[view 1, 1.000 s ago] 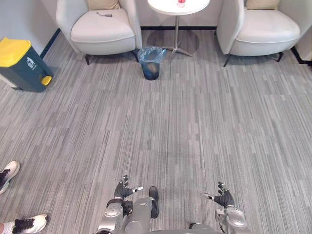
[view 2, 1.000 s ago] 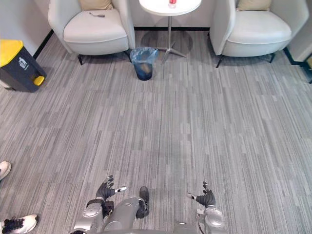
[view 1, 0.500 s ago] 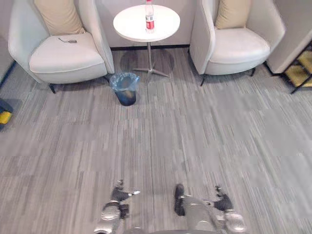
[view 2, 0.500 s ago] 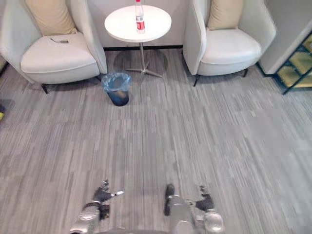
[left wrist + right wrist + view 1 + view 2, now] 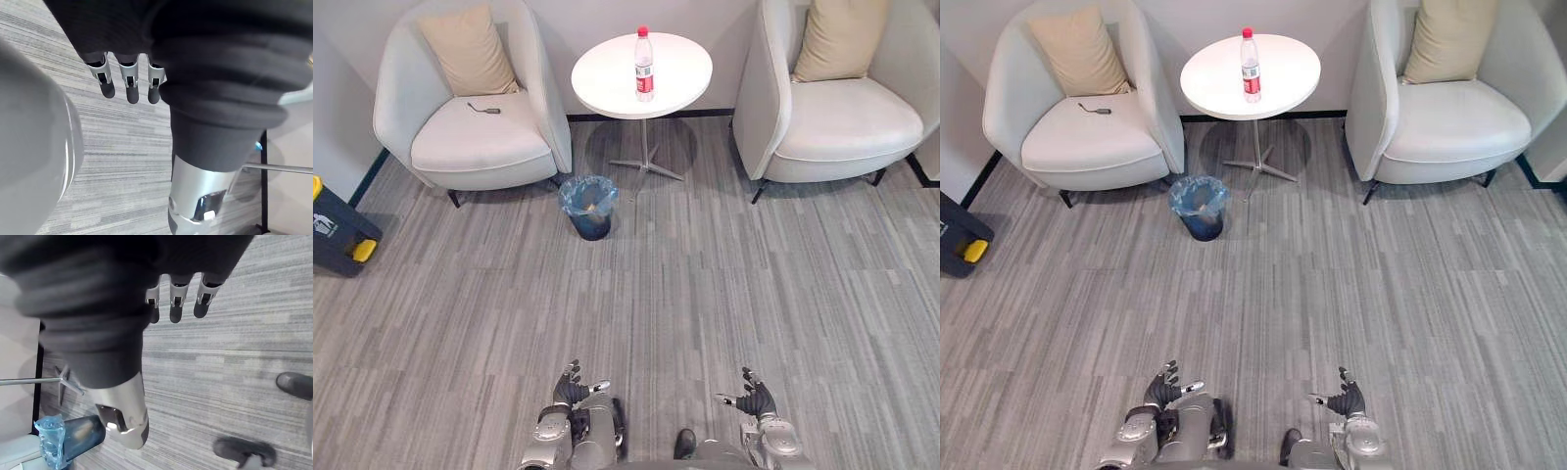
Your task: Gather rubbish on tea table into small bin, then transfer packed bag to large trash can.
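Note:
A clear plastic bottle with a red cap and label (image 5: 644,65) stands upright on the round white tea table (image 5: 607,73) at the far side of the room. The small dark bin lined with a blue bag (image 5: 588,206) sits on the floor in front of the table, slightly to its left. The dark large trash can with a yellow lid (image 5: 337,230) shows at the left edge. My left hand (image 5: 570,385) and right hand (image 5: 756,399) hang low over the carpet, far from the table. Both are open and hold nothing, with straight fingers (image 5: 127,84) (image 5: 178,303).
Two white armchairs flank the table, the left one (image 5: 475,147) with a beige cushion and a small dark object (image 5: 485,108) on its seat, the right one (image 5: 847,117) also cushioned. Grey striped carpet (image 5: 705,284) stretches between me and the furniture.
The camera has swung, so the table, bin and chairs sit further right in view and the large trash can shows again at the left. Both hands stay low and open.

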### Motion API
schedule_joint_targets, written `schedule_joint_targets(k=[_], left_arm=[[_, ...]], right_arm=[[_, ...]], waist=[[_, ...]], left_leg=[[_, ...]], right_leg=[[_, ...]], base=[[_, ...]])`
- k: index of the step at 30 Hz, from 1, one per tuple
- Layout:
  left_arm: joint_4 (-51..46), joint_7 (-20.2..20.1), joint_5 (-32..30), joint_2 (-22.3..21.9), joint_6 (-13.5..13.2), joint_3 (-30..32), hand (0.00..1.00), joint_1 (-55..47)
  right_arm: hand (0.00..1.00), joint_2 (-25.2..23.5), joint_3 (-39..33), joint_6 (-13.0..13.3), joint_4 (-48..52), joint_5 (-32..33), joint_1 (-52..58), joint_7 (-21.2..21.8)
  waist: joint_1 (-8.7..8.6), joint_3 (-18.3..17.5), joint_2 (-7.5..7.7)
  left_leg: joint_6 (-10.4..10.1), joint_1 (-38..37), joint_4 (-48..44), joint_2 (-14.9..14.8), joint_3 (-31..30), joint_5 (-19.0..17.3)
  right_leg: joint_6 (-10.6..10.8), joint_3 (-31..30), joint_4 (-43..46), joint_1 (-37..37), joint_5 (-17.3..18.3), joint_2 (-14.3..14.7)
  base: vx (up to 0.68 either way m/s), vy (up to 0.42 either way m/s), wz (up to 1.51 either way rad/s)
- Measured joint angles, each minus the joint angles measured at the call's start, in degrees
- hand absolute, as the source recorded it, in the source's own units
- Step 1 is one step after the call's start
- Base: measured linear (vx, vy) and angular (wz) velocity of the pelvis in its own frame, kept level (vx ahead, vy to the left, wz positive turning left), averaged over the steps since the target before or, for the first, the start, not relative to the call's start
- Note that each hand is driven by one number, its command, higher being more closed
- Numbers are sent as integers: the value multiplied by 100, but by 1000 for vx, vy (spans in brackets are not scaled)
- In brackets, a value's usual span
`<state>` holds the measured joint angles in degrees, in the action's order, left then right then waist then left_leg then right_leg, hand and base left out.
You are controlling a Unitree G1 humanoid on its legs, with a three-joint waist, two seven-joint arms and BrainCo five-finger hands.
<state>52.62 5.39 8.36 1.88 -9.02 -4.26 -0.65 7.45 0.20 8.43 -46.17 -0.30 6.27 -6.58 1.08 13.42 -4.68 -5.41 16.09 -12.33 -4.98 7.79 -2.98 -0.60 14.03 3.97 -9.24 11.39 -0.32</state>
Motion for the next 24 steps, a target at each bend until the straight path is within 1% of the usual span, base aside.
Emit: schedule_joint_targets(k=[1,2,3,4,5,6,7,8,9,10,11,12,13,14,15,16,17,18,19,20,21,22,23,24], left_arm=[[149,5,2,28,5,8,0,-19],[177,3,3,60,16,7,0,-9],[151,2,2,119,14,21,0,7],[105,-7,2,133,15,25,0,26],[56,-9,0,112,14,25,0,25],[19,-10,-1,97,15,25,0,1],[-45,-13,-1,113,7,21,0,-76],[-39,-23,-2,170,13,-19,0,-134],[-37,-34,-4,188,24,-62,0,-175],[-37,-40,-5,256,40,-86,0,-167],[-35,-39,-5,279,46,-150,0,-185],[-32,-40,-5,308,47,-193,0,-217],[-32,-34,-3,295,48,-190,0,-161],[-32,-35,-3,285,48,-189,0,-140],[-30,-37,-3,276,49,-188,0,-87],[-30,-38,-4,275,46,-189,0,-68],[-29,-38,-4,276,45,-189,0,-61],[-29,-39,-4,284,42,-189,0,-75],[-20,-37,-4,351,40,-189,0,-91],[51,-27,-3,269,48,-180,0,-73],[115,-63,-4,246,46,-214,0,-110],[161,-62,-6,182,47,-208,0,-85],[185,-84,-6,125,47,-207,0,-46],[184,-118,-6,100,46,-199,0,-28]], right_arm=[[0,-45,20,-31,-50,-5,-38,-1],[0,-89,37,-48,-26,-7,-41,14],[0,-75,24,-50,-5,8,-32,24],[0,-39,4,-73,-22,25,-27,20],[0,-11,-20,-81,-23,26,-26,9],[0,6,-20,-81,-22,25,-45,6],[0,52,-16,-74,-20,11,-78,11],[0,0,14,-51,-21,-37,-82,21],[0,-55,36,-39,-21,-79,-62,47],[0,-92,34,-26,-22,-111,-30,65],[0,-111,39,-25,-25,-166,-10,78],[0,-113,39,-22,-26,-205,-21,79],[0,-90,37,-21,-41,-207,-2,78],[0,-83,35,-20,-65,-205,-38,80],[0,-71,35,2,-59,-204,-114,76],[0,-71,35,8,-51,-197,-148,76],[0,-72,36,13,-29,-197,-149,75],[0,-78,42,13,-26,-195,-121,74],[0,-83,50,14,-34,-187,-71,77],[0,-26,31,10,-73,-158,-131,76],[0,-10,26,16,-121,-151,-236,71],[0,43,27,23,-169,-144,-305,71],[0,57,28,4,-295,-136,-320,77],[0,54,30,0,-347,-133,-301,79]], waist=[[38,-26,-63],[33,-69,90],[28,-110,278],[61,-111,372],[128,-120,387],[138,-125,370],[153,-129,364],[133,-129,414],[111,-138,430],[97,-133,418],[10,-122,393],[-61,-120,368],[-156,-101,336],[-172,-90,306],[-185,-53,233],[-193,-44,216],[-203,-45,217],[-221,-73,278],[-239,-122,425],[-220,-116,291],[-183,-167,206],[-207,-167,146],[-219,-175,100],[-247,-173,84]], left_leg=[[554,-112,111,12,-8,602],[546,-121,129,138,44,508],[709,-43,0,342,47,315],[743,7,-179,450,86,111],[804,-15,-343,537,136,-141],[816,-95,-359,546,185,-235],[831,-258,-315,569,237,-338],[855,-613,-148,675,251,-455],[892,-879,-38,740,233,-556],[979,-1130,30,771,181,-592],[1050,-1427,73,784,68,-667],[1066,-1646,166,778,-59,-691],[1065,-1864,287,711,-179,-690],[1064,-1925,308,638,-229,-690],[1062,-2035,307,480,-322,-690],[1028,-2130,320,376,-355,-705],[943,-2254,349,270,-401,-755],[698,-2392,359,211,-458,-892],[362,-2593,388,218,-496,-1103],[263,-2674,420,73,-552,-1174],[87,-2654,409,-101,-556,-1071],[-4,-2625,270,-172,-625,-1015],[-24,-2425,-249,-276,-693,-1009],[-47,-2213,-739,-329,-792,-1004]], right_leg=[[123,-135,6,-119,148,28],[184,-157,-5,-148,218,-104],[307,-136,6,-143,324,-300],[386,-155,90,-145,403,-440],[514,-284,565,-2,503,-600],[581,-407,1028,182,552,-665],[663,-595,1854,466,591,-771],[997,-718,3009,862,492,-961],[1123,-727,3794,1105,467,-1054],[1027,-681,4378,1317,519,-1085],[817,-513,4763,1523,633,-1099],[629,-300,4757,1658,738,-1086],[454,-42,4504,1924,825,-1015],[407,56,4278,2073,844,-950],[389,194,3662,2341,838,-801],[354,211,3159,2510,748,-718],[318,193,2599,2612,498,-652],[307,165,1712,2642,-90,-632],[112,87,1251,2628,-1242,-665],[-151,116,1358,2616,-1172,-551],[-208,119,1475,2660,-971,-426],[-272,180,1567,2633,-761,-345],[-316,274,1533,2503,-587,-278],[-330,346,1428,2355,-539,-242]], base=[[393,212,-31],[330,131,-11],[410,135,14],[490,160,9],[476,188,-4],[322,138,-19],[420,167,-18],[447,120,-9],[536,131,4],[468,54,23],[477,14,51],[578,-27,70],[467,-57,61],[437,-95,46],[334,-97,36],[430,-160,44],[443,-209,53],[558,-293,66],[496,-279,48],[505,-266,10],[548,-335,-13],[571,-382,4],[383,-296,29],[269,-210,43]])
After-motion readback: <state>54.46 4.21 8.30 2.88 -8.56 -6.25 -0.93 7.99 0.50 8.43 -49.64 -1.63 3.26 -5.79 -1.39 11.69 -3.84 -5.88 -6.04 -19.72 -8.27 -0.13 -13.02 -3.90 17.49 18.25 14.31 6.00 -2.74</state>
